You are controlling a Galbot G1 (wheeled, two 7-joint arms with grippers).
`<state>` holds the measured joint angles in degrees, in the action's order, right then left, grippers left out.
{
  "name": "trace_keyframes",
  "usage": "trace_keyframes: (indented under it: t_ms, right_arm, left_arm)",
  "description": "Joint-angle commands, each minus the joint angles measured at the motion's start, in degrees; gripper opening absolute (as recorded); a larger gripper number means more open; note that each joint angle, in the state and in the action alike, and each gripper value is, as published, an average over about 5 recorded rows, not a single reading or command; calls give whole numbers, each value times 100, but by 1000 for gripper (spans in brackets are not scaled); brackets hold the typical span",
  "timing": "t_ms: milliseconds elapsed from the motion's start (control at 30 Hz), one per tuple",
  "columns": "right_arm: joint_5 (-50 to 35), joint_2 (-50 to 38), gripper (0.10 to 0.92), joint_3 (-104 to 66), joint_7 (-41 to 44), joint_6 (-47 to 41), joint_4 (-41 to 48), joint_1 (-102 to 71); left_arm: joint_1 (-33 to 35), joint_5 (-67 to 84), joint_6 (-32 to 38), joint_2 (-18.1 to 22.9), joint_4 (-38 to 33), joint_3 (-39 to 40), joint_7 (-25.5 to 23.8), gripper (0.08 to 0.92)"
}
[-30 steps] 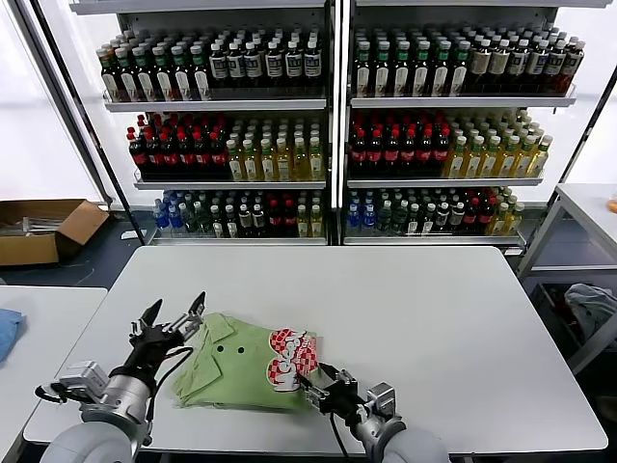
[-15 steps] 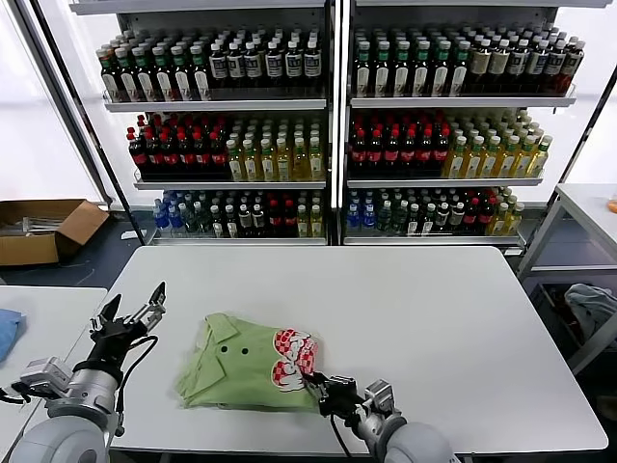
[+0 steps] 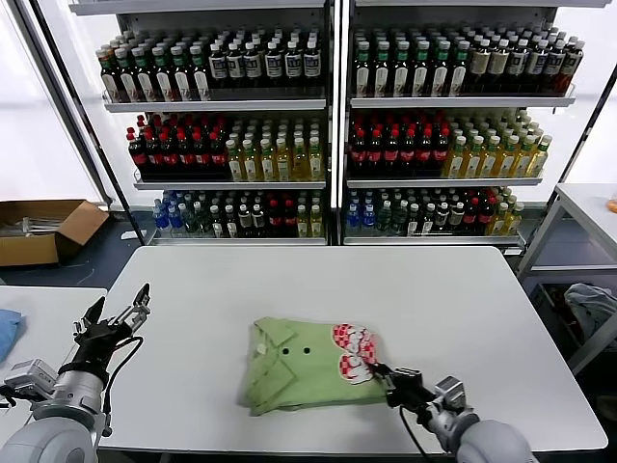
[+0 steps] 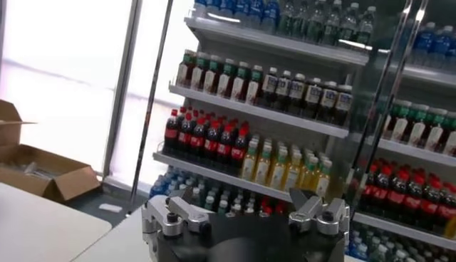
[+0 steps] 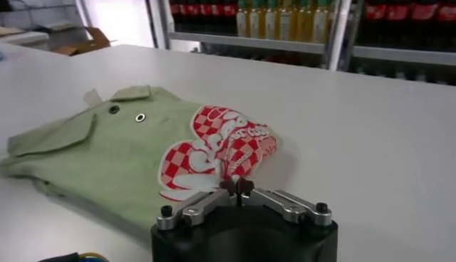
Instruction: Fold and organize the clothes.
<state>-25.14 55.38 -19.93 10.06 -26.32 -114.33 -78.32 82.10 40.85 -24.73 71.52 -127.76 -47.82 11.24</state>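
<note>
At nine o'clock our left gripper (image 3: pixel 116 311) hangs over the table's (image 3: pixel 482 299) left edge, fingers spread, holding nothing; toward six o'clock the folded shirt (image 3: pixel 304 371) lies near the front edge, collar (image 3: pixel 273 339) up, red-and-white print (image 3: pixel 353 349) on its right; at five o'clock our right gripper (image 3: pixel 392 378) pinches what seems the shirt's right edge beside the print, fingertips (image 5: pixel 238 186) closed together.

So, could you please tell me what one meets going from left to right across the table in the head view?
Left gripper, open, at the table's left edge → folded green shirt → right gripper, shut on the shirt's right edge → bare white table.
</note>
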Motion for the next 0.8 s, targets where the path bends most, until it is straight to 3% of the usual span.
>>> trace_keyframes:
  t_ms: [33, 267, 533, 800]
  right_arm:
    - [352, -206, 153, -1359, 292, 132, -365, -685]
    - [-116, 372, 347, -1044, -58, 82, -625, -210]
    - [168, 1433, 581, 788, -623, 136, 571, 1014]
    - [602, 1702, 784, 1673, -872, -327, 1072, 1444]
  left_arm:
    - [47, -24, 5, -11, 1, -52, -42, 823]
    - [264, -340, 32, 169, -328, 419, -132, 823]
    - [385, -622, 78, 254, -417, 635, -194, 823]
    - [432, -644, 111, 279, -367, 605, -231, 823]
